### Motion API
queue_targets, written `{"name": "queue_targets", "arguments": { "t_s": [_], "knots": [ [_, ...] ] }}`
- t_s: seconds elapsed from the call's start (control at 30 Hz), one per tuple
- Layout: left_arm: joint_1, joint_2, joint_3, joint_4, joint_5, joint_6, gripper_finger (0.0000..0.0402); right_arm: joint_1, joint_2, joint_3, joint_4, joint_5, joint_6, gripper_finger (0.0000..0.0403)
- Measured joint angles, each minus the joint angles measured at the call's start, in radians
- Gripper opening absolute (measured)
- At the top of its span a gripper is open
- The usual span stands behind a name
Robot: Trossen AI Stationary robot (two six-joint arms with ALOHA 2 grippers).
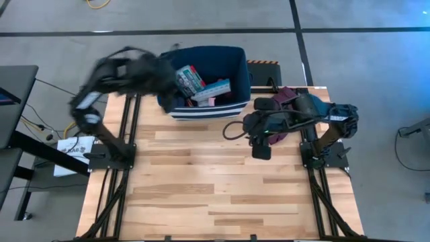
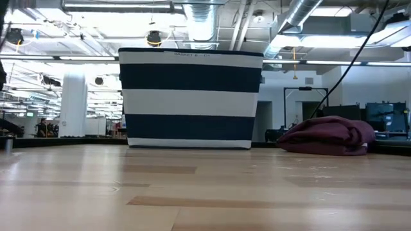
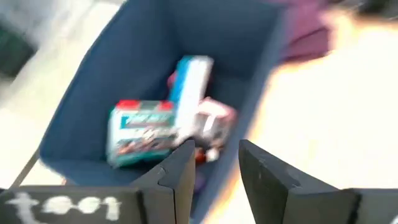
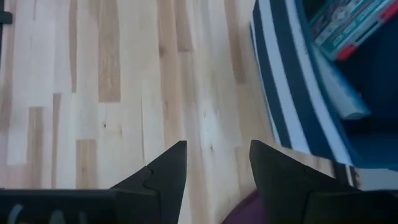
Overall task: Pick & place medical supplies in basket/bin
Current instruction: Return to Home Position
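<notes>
We are holding the left gripper (image 3: 213, 147), parted and empty, above the bin (image 1: 208, 109) containing the box (image 3: 140, 132); the right gripper (image 4: 216, 148), likewise parted, is hanging beside the cloth (image 2: 327, 136).

The left arm (image 1: 124, 74) is blurred from above, and the contents of the bin (image 2: 191, 96) are hidden behind its wall at tabletop height.

On my feed the bin (image 1: 208, 111) stands at the far edge of the table (image 1: 215, 181), a little left of centre. Inside it the first-aid box (image 1: 189, 79) lies toward the left, with a flat pack (image 1: 213, 89) just beside it on the right. The cloth (image 1: 285, 95) lies on the table right of the bin. The left gripper (image 3: 216, 143) hangs over the bin. The right gripper (image 4: 217, 144) is over the table, before the cloth.
</notes>
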Motion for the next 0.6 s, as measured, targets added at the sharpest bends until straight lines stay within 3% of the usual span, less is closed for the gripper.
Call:
{"name": "queue_targets", "arguments": {
  "t_s": [0.17, 0.3, 0.43, 0.53, 0.6],
  "knots": [
    [-0.190, -0.187, -0.055, 0.001, -0.061, -0.074, 0.0114, 0.002, -0.081, -0.025, 0.000, 0.036, -0.021, 0.0170],
    [-0.351, -0.368, -0.252, 0.005, -0.163, -0.183, 0.0114, 0.013, -0.227, -0.155, 0.010, 0.099, 0.019, 0.0170],
    [-0.518, -0.597, -0.651, 0.024, -0.321, -0.430, 0.0114, 0.066, -0.444, -0.510, 0.189, 0.210, 0.125, 0.0170],
    [-0.635, -0.768, -1.024, 0.126, -0.389, -0.608, 0.0114, 0.120, -0.633, -0.864, 0.413, 0.196, 0.137, 0.0170],
    [-0.693, -0.866, -1.262, 0.260, -0.401, -0.643, 0.0114, 0.149, -0.758, -1.076, 0.573, 0.162, 0.143, 0.0170]
  ]
}}
